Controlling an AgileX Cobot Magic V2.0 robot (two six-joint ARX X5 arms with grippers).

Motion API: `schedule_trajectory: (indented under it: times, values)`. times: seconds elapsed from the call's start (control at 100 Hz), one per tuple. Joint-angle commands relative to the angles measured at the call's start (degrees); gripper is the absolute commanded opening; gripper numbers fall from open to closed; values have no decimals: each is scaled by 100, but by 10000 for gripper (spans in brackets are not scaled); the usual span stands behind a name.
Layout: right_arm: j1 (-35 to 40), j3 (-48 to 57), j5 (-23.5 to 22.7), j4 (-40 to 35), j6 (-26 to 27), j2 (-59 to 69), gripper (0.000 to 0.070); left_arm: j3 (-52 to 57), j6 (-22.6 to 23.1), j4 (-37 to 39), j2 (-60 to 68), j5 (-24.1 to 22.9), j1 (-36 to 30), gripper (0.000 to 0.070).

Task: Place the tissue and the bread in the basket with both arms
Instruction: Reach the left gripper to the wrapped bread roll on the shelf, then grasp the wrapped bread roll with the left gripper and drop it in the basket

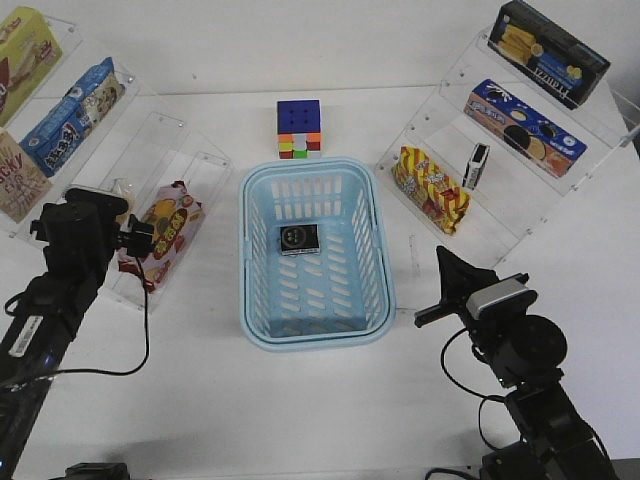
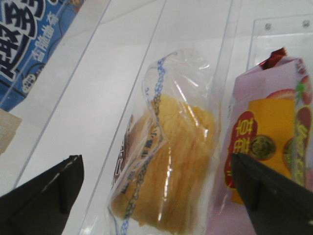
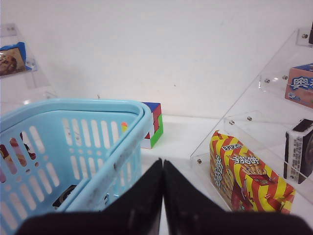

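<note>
The light blue basket (image 1: 262, 300) stands mid-table. The black tissue pack (image 1: 299, 239) lies flat inside it and shows over the near rim in the right wrist view (image 3: 63, 196). The bread (image 2: 166, 161), a golden loaf in clear wrap, lies on the left clear shelf beside a red-pink fruit packet (image 2: 274, 142). My left gripper (image 2: 156, 196) is open, one finger on either side of the loaf and not touching it. In the front view it (image 1: 138, 240) is at the left shelf, and only a pale bit of the bread (image 1: 122, 190) shows. My right gripper (image 1: 445, 275) is shut and empty, right of the basket (image 3: 73, 137).
A colourful cube (image 1: 299, 128) sits behind the basket. Clear tiered shelves flank the table. The left one holds a blue packet (image 1: 70, 115) and the red-pink packet (image 1: 165, 235). The right one holds a red-yellow striped packet (image 1: 430, 188) and a blue biscuit box (image 1: 525, 125).
</note>
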Motion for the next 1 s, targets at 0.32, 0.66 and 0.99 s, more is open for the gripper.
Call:
schedule_trajectory:
  times: [0.32,0.66,0.99]
  values:
    - [28,68,-4,7,81,13,0,181,87,142,356,-138,-13,0]
    - [28,68,-4,7,109,11,0,973,-1130,221,-511,2201,-793,0]
    - [28,68,-4,-4,120,11,0,973,-2031,389,-157,4284,-2264,107]
